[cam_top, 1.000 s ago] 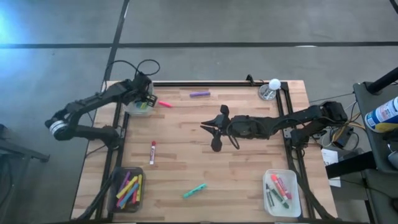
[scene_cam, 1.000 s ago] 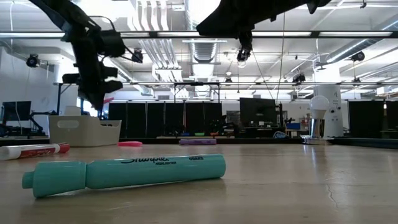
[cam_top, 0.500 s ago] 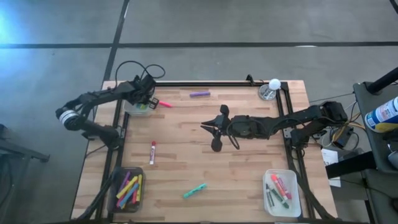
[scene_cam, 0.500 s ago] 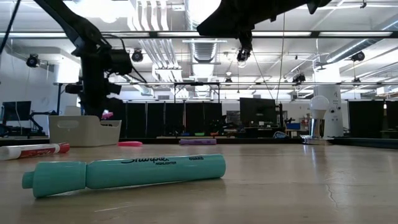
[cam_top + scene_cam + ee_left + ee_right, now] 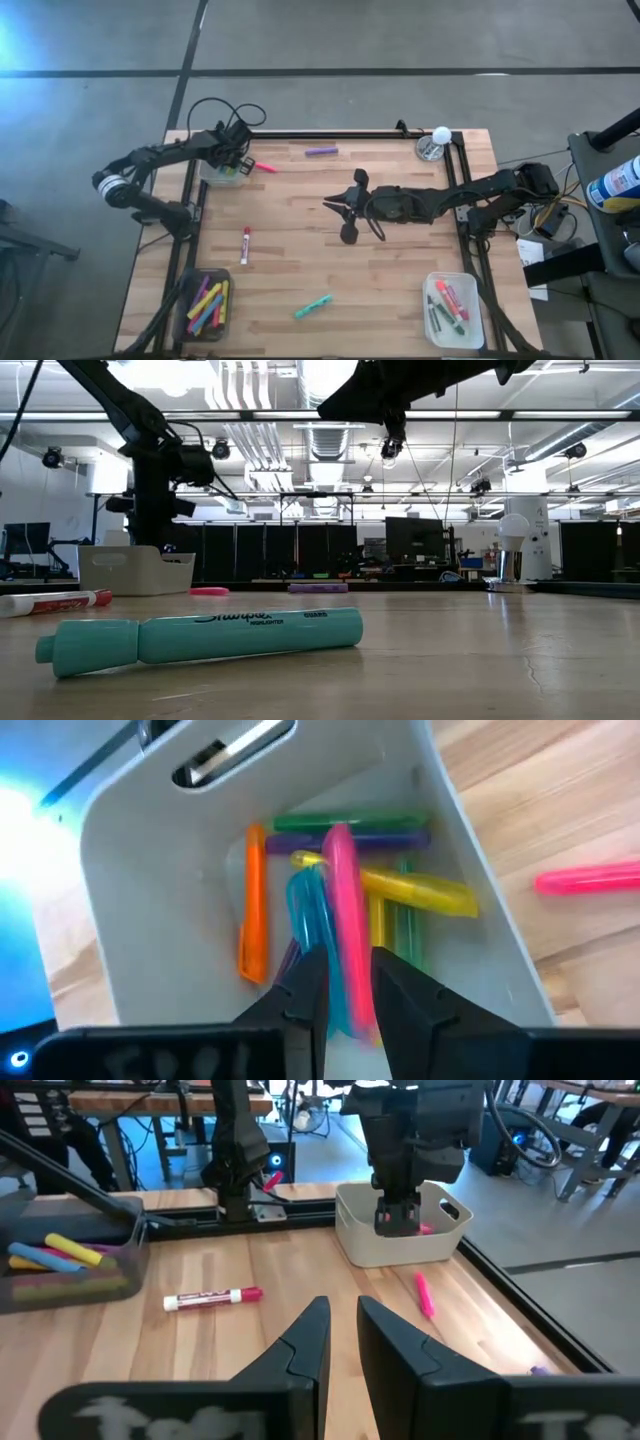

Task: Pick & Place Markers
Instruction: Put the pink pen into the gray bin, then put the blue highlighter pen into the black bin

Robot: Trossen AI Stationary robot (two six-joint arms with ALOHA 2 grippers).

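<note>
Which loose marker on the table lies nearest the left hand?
The pink marker, lying just beside the white bin under the left hand; the purple, red-capped and teal ones lie farther off.
</note>
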